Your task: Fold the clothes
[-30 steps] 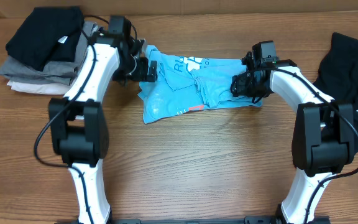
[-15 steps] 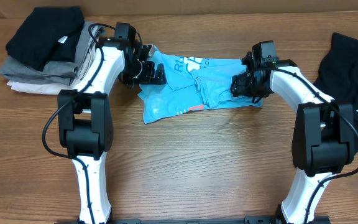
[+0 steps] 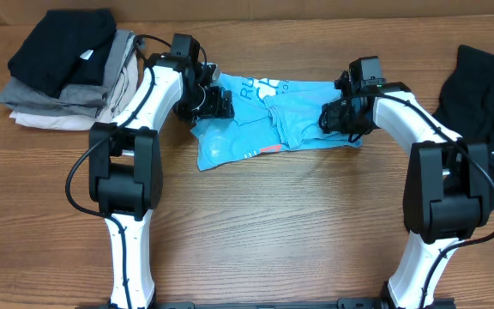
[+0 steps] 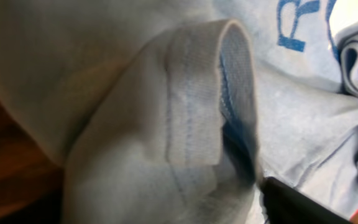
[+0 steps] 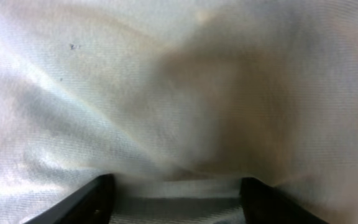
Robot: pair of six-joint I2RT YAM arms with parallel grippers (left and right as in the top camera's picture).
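The light blue T-shirt point(image 3: 256, 116) lies crumpled at the table's far middle, lettering up. My left gripper point(image 3: 215, 104) is at its left sleeve. In the left wrist view the sleeve's hem point(image 4: 197, 93) fills the frame. One dark finger point(image 4: 303, 205) shows far to the lower right and cloth hides the other, so the jaws look open. My right gripper point(image 3: 328, 116) is on the shirt's right edge. Its two fingers point(image 5: 95, 199) stand wide apart with shirt cloth point(image 5: 179, 93) between them. The black garment point(image 3: 487, 99) with a white logo lies at the far right.
A stack of folded clothes point(image 3: 58, 73), black on grey on white, sits at the far left corner. Bare wooden table point(image 3: 273, 223) spreads in front of the shirt, between the two arm bases.
My left gripper has moved right from beside the stack onto the shirt's left sleeve. The right arm and the shirt have not visibly moved.
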